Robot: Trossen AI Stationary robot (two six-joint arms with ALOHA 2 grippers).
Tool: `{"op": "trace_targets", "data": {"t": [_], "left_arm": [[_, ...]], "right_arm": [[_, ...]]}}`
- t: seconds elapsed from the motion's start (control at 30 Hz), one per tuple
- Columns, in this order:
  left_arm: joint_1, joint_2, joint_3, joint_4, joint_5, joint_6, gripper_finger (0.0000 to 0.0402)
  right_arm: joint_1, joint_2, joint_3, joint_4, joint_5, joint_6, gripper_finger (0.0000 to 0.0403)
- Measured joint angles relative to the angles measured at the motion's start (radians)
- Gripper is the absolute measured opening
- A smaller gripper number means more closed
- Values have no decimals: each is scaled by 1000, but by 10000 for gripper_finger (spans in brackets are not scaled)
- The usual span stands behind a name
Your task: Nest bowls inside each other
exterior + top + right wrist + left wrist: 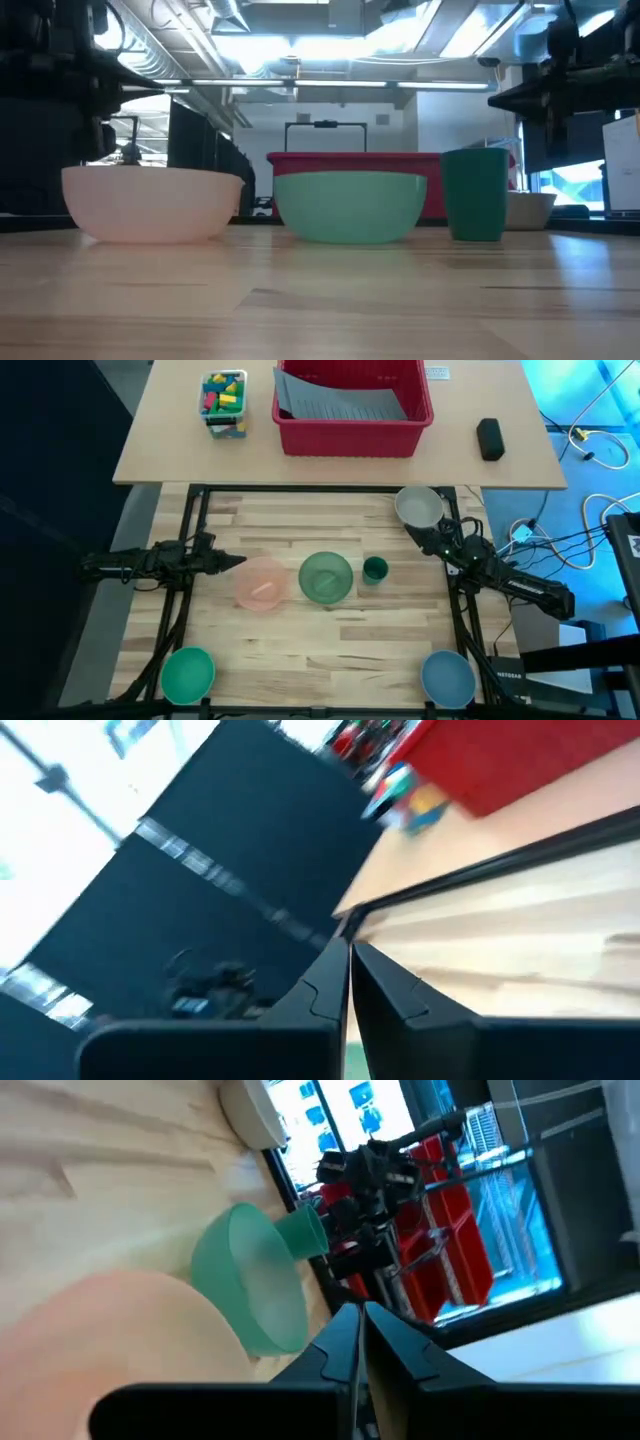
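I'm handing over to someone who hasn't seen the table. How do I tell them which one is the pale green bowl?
Start at the wooden table and find the row of three things across its middle. The pale green bowl is the middle one, with the pale pink bowl on one side and the small dark green cup on the other. It is paler than the teal green bowl at the near corner.

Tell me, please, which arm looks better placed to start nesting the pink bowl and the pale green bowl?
Probably the left. The left gripper, shut, sits right beside the pink bowl, which stands next to the pale green bowl. The right gripper, also shut, is farther off by the grey-white bowl.
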State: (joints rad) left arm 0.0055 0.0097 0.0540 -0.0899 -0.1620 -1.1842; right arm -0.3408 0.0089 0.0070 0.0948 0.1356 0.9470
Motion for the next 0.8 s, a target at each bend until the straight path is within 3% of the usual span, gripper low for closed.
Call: {"op": "trace_targets", "data": {"t": [0.1, 0.6, 0.8], "left_arm": [[0, 0, 0, -2, 0, -38, 0], [36, 0, 1, 37, -31, 114, 0], [39, 0, 2, 45, -38, 127, 0]], "right_arm": [[0, 0, 0, 40, -143, 2, 1], [1, 0, 0, 101, -452, 65, 1], [0, 0, 0, 112, -488, 34, 0]]}}
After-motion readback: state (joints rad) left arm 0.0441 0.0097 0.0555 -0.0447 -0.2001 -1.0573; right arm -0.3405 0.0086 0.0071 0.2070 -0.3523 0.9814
